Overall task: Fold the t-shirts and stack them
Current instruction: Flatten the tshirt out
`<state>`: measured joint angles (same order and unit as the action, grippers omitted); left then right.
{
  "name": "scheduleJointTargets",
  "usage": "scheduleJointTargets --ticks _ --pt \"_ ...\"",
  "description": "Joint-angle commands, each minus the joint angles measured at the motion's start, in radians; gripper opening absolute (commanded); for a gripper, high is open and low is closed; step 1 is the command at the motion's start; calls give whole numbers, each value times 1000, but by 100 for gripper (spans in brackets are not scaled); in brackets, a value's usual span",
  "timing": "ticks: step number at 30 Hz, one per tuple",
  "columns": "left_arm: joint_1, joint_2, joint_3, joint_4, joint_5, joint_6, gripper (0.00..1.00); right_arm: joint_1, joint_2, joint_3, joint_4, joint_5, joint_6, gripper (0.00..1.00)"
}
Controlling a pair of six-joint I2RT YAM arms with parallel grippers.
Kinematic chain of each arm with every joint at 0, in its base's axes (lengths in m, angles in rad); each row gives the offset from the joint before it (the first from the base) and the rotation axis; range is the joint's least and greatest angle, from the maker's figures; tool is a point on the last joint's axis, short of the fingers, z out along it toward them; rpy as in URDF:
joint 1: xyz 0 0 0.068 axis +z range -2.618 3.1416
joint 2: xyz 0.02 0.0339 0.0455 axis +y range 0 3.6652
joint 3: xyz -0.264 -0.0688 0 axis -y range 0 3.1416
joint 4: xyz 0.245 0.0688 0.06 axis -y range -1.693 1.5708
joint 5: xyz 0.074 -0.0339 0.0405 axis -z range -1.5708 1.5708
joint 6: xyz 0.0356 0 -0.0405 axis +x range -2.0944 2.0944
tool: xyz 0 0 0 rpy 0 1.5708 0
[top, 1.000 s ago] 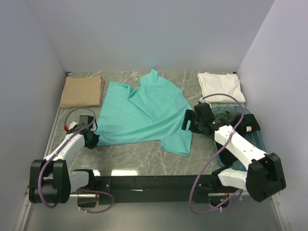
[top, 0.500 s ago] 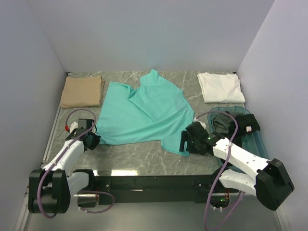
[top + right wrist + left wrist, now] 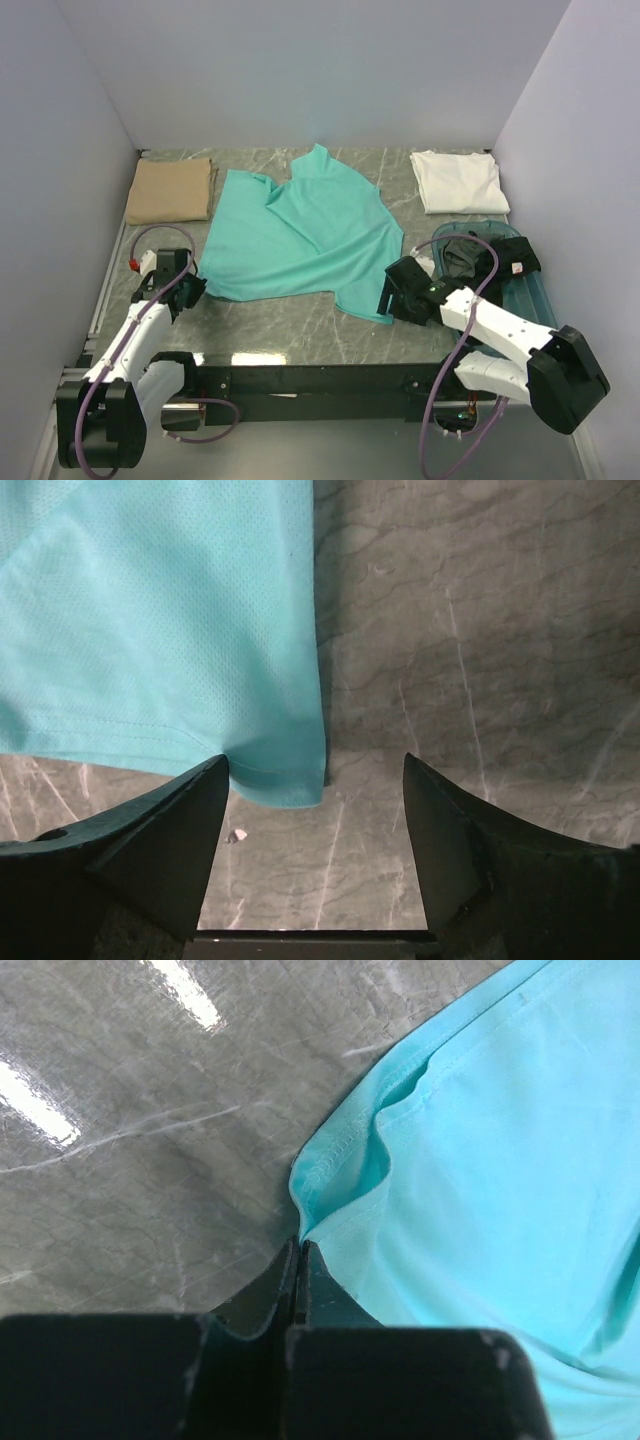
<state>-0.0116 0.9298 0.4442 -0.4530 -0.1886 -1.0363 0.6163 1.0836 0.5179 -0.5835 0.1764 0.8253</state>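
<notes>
One teal t-shirt (image 3: 300,235) lies spread across the middle of the worktop (image 3: 290,325), a bit rumpled. So the left hand (image 3: 298,1260) is pinched tight on its near-left hem corner, and the right hand (image 3: 315,770) gapes wide, straddling the near-right corner. Folded tan tee (image 3: 170,190) back left, white tee (image 3: 458,180) back right, dark grey tees (image 3: 460,255) in the tub (image 3: 528,290).

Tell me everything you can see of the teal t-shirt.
The teal t-shirt lies spread, unfolded and rumpled, in the middle of the grey marble table. It looks like a soft fine-mesh knit with stitched hems. The left gripper is shut on its near-left hem corner, which puckers; the right gripper's open jaws straddle its near-right corner.
</notes>
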Motion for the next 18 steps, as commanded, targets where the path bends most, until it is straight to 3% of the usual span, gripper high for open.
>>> scheduleJointTargets --ticks 1,9,14,17,18 --pt "1 -19 -9 5 -11 -2 1 -12 27 13 37 37 18 75" --pt "1 -39 -6 -1 -22 -11 1 -4 96 -9 80 -18 9 63" --pt "1 -34 8 -10 -20 -14 1 19 119 -15 74 -75 26 44" --pt "1 -34 13 -7 -11 -16 1 40 131 -19 76 -94 43 41" --pt "1 -34 17 -9 -12 -18 1 48 136 -16 68 -92 54 36"
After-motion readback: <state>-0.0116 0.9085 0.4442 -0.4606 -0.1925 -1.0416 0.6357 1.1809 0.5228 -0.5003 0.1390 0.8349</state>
